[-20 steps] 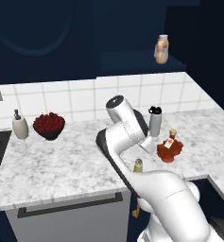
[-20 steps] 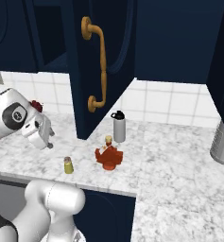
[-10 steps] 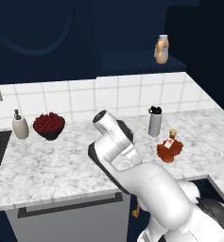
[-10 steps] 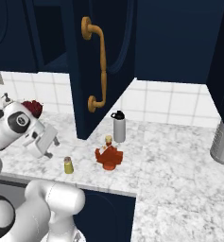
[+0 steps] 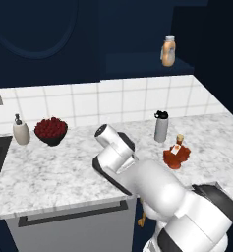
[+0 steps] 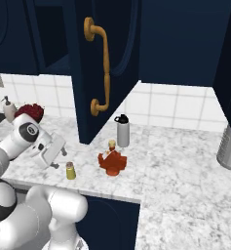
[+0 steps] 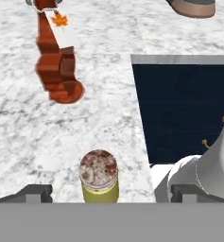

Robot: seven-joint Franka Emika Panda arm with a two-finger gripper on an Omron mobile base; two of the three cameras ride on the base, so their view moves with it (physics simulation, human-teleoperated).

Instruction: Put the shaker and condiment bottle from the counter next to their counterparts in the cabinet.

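The small yellow shaker (image 7: 99, 177) stands near the counter's (image 7: 99, 123) front edge, right ahead of my open gripper (image 7: 111, 193), between its two dark fingertips and left of centre. From the right base view the gripper (image 6: 59, 160) hovers just left of the shaker (image 6: 70, 170), apart from it. The deep-red condiment bottle (image 6: 112, 160) with a tan stopper stands further right on the counter (image 6: 175, 166); it shows too as the red bottle (image 5: 176, 153) (image 7: 56, 66). A pale orange bottle (image 5: 168, 51) stands on the navy cabinet's shelf (image 5: 147, 64). My arm hides the shaker in the left base view.
A taller grey water bottle with a black top (image 5: 161, 127) (image 6: 122, 132) stands behind the red bottle. The open cabinet door with a gold handle (image 6: 100, 68) hangs above the counter. A bowl of red fruit (image 5: 51, 130) and a soap dispenser (image 5: 20, 130) sit at the left, a grey canister (image 6: 229, 146) at the right.
The arm has folded lower and swung left, bringing the hand down and closer to the yellow shaker. The jaws stayed open; the bottles have not moved.
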